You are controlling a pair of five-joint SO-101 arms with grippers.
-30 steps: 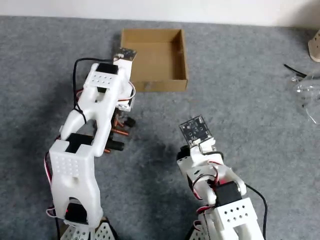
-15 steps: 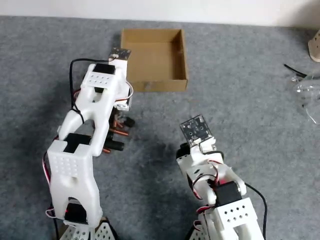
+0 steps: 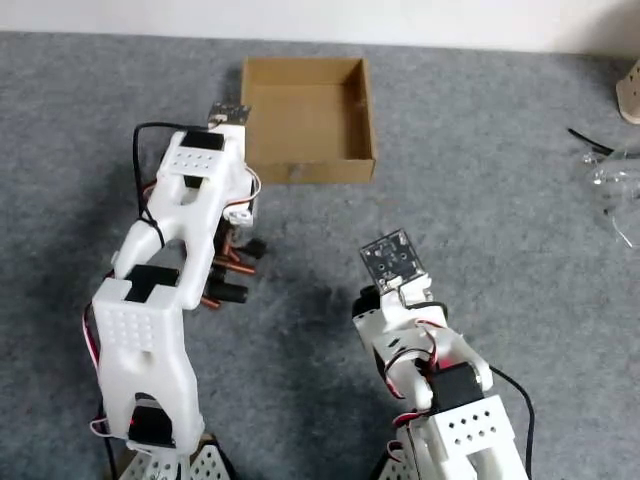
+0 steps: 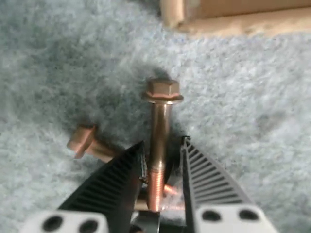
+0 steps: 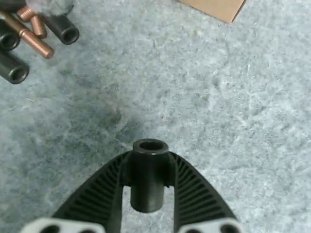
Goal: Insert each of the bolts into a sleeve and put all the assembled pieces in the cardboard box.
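Observation:
My left gripper (image 4: pixel 163 145) is part open around the shaft of a copper bolt (image 4: pixel 162 114), whose hex head points away from the wrist, just short of the cardboard box (image 4: pixel 233 14). Another copper bolt (image 4: pixel 86 143) lies on the carpet beside it. In the right wrist view my right gripper (image 5: pixel 148 158) is shut on a black sleeve (image 5: pixel 148 177) with its open end facing outward. From above, the left arm (image 3: pixel 195 195) stands over a pile of bolts and sleeves (image 3: pixel 232 275) below the box (image 3: pixel 308 165). The right arm (image 3: pixel 400 290) sits at centre right.
Loose black sleeves (image 5: pixel 65 31) and copper bolts (image 5: pixel 34 41) lie together on the grey carpet. A clear plastic item with a black cable (image 3: pixel 610 170) rests at the right edge, and a beige object (image 3: pixel 630 90) at the far right.
The left arm has swung a little to the left, away from the box's near-left corner. The right arm has kept still with the sleeve.

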